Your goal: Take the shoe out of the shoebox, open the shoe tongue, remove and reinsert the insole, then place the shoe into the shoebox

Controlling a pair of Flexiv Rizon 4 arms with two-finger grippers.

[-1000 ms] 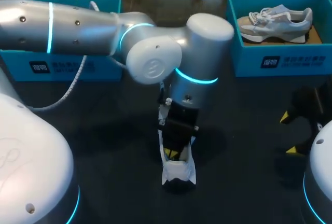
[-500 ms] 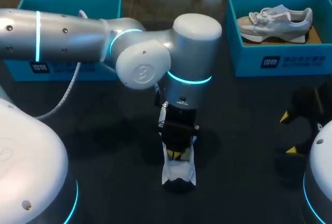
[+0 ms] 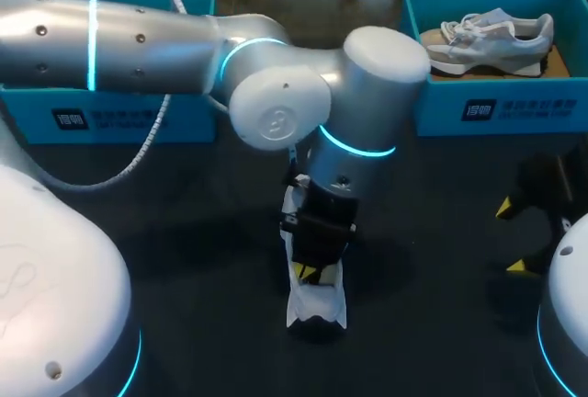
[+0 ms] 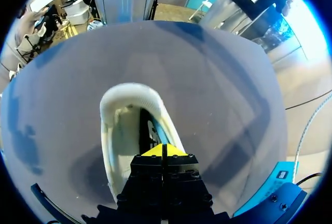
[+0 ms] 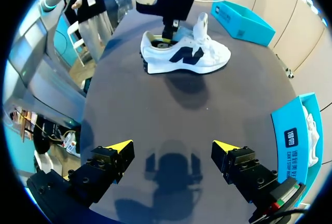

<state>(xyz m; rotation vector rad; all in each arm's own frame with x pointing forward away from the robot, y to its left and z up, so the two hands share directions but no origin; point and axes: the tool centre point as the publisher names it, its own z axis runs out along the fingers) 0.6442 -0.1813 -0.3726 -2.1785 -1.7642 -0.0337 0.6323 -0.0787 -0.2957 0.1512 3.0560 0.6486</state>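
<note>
A white shoe [image 3: 317, 303] with a dark side logo stands upright mid-table, heel toward me; it shows side-on in the right wrist view [image 5: 192, 58]. My left gripper [image 3: 306, 273] comes down into its heel opening, yellow tips together [image 4: 165, 150], shut. A thin dark strip with a blue edge [image 4: 149, 130] runs inside the shoe just ahead of the tips; I cannot tell whether it is pinched. My right gripper [image 3: 513, 237] sits at the table's right edge, well away from the shoe, fingers wide open [image 5: 172, 145] with nothing between them.
A teal shoebox [image 3: 496, 107] at the back right holds a second pale shoe [image 3: 491, 39]. Another teal shoebox [image 3: 119, 117] stands at the back left, partly behind my left arm. Bare dark tabletop lies between the right gripper and the shoe.
The left arm's elbow swung slightly left and back right, tilting the wrist a little. Its gripper stayed in the heel opening. The shoe and the right arm have not moved.
</note>
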